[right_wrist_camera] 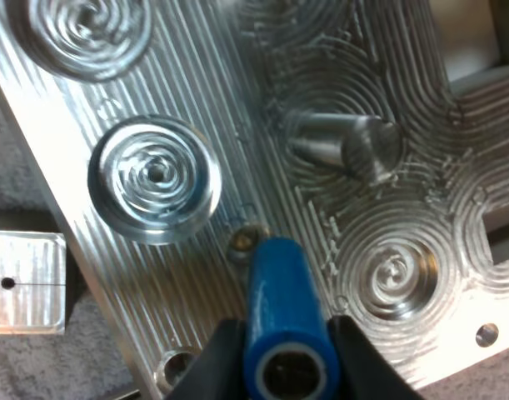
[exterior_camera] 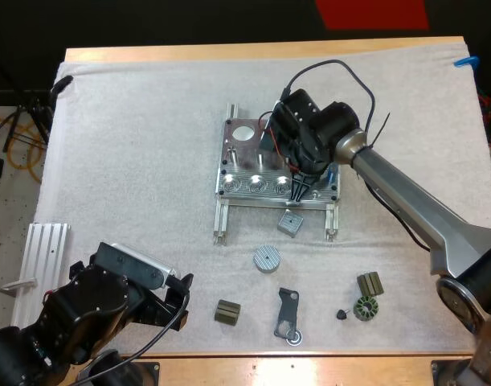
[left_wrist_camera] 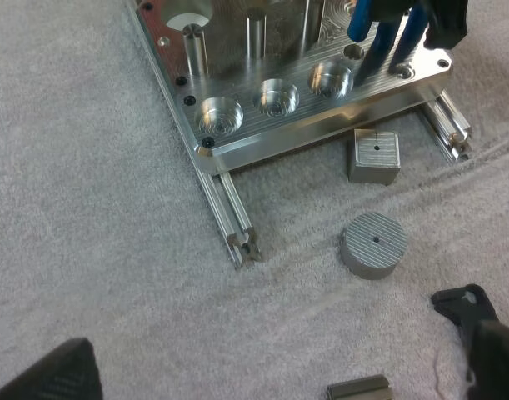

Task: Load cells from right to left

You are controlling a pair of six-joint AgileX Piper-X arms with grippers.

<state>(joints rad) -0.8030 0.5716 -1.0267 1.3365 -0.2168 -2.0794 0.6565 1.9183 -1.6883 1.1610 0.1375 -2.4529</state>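
Blue cell over fixture, near edge.

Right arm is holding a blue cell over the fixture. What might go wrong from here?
The blue cell in the right gripper looks off-centre, over flat plate beside the nearest pocket of the fixture; lowering now may jam it on a rim. The upright pin stands close and might get struck.

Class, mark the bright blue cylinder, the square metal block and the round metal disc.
bright blue cylinder [right_wrist_camera: 281,300]: right wrist view, side wall.
square metal block [left_wrist_camera: 375,155]: left wrist view, top face.
round metal disc [left_wrist_camera: 374,242]: left wrist view, top face.
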